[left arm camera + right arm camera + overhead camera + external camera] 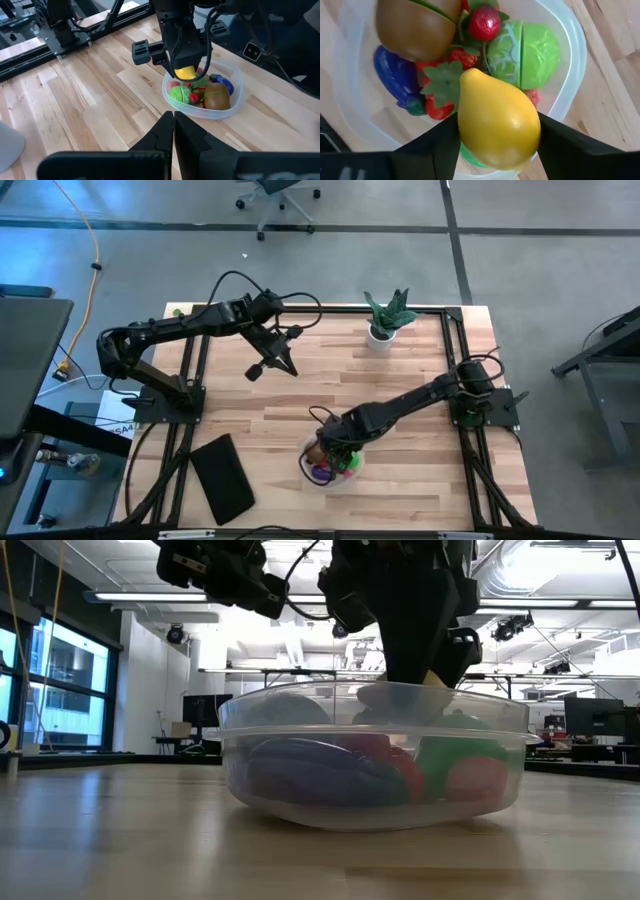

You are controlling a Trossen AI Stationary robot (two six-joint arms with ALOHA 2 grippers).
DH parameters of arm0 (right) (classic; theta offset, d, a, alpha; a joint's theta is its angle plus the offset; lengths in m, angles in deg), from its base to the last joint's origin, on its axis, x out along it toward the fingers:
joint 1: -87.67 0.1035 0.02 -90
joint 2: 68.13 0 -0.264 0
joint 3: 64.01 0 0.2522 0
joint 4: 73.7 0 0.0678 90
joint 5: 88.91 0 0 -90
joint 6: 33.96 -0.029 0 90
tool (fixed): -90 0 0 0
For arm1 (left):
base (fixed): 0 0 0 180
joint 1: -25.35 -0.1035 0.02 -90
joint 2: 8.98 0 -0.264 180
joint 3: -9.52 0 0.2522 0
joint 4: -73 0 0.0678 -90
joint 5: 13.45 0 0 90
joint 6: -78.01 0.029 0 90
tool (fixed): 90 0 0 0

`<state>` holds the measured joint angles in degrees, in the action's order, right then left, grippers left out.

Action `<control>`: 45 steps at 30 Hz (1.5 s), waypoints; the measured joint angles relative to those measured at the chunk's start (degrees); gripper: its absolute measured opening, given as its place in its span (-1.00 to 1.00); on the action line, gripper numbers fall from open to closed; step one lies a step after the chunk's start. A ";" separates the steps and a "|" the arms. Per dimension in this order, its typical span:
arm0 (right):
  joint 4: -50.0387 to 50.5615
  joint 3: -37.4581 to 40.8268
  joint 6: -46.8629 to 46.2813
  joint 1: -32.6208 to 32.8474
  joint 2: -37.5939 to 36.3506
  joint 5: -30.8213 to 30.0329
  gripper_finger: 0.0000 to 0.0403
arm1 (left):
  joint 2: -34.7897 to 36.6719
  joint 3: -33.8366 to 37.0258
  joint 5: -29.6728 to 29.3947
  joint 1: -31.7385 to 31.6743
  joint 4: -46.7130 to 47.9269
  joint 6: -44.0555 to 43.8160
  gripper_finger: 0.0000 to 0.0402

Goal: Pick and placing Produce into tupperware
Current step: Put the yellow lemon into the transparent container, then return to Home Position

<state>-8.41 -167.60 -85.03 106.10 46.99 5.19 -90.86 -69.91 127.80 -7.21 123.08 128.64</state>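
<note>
The clear round tupperware [325, 472] [236, 90] stands on the wooden table near its front edge, right of a black slab. In it lie a brown piece [415, 25], a purple one [395, 75], a halved bright green one [525, 52] and small red ones [484, 22]. My right gripper [340, 452] [497, 137] reaches down into the tupperware, part open around a yellow fruit [497, 122] [186, 73]. My left gripper [287, 366] [173, 125] hangs shut over the table's middle, well clear of the tupperware, holding nothing. My right gripper has the yellow fruit between its two fingers, one on each side of its broad part [465, 132]. The fingers [430, 145] come from above, pointing steeply down. The fruit's narrow end points away from the wrist, just over the red and green pieces; whether it rests on them cannot be told.
A spiky green plant in a white pot [388, 318] stands at the table's far edge. A flat black rectangle [222, 477] lies at the near left. Black frame rails [455, 370] run along the table's sides. Bare wood lies between the tupperware and the plant.
</note>
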 joint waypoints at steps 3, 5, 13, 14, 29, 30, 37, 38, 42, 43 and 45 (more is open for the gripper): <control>0.31 0.00 -0.59 0.01 0.12 -0.32 0.18 | 0.00 0.00 -0.75 0.06 0.13 0.09 -0.97; 0.29 0.00 -0.81 0.01 0.15 -0.53 0.22 | 0.00 0.00 -1.30 0.11 0.13 0.12 -0.97; 0.30 -1.07 0.83 0.28 -0.03 -1.19 0.25 | 1.18 0.02 -3.00 -0.04 -0.06 0.11 -0.97; 0.68 -2.06 1.60 0.41 -0.14 -2.20 0.25 | 1.96 0.02 -2.98 -0.07 -0.19 0.11 -0.97; 28.42 -32.16 18.88 -3.82 -0.96 -27.71 -0.57 | 27.37 0.00 -13.76 -0.11 -0.19 -5.14 -0.97; 28.28 -33.45 21.02 -4.59 -1.49 -28.16 -0.67 | 29.07 0.00 -13.82 -0.11 -0.19 -6.13 -0.97; 23.16 -33.29 32.78 -9.98 -12.72 -31.84 -0.92 | 38.01 0.00 -16.14 -0.04 0.50 -14.16 -0.97; 21.42 -32.04 33.88 -10.59 -15.15 -32.46 -0.92 | 38.74 0.00 -16.71 -0.04 0.84 -15.17 -0.97; 9.15 -20.32 36.58 -11.89 -27.31 -31.76 -0.99 | 41.06 0.00 -19.80 -0.04 2.42 -18.10 -0.97; 4.66 -15.70 36.61 -12.00 -30.87 -30.95 -0.98 | 41.58 0.00 -20.48 -0.04 2.73 -18.54 -0.97; -5.76 -5.10 37.09 -12.03 -38.16 -27.74 -0.99 | 42.75 0.25 -22.13 -0.04 2.75 -19.66 -0.97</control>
<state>-14.16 -172.70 -47.94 94.07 8.83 -22.55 -48.11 -69.66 105.67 -7.25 125.83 108.98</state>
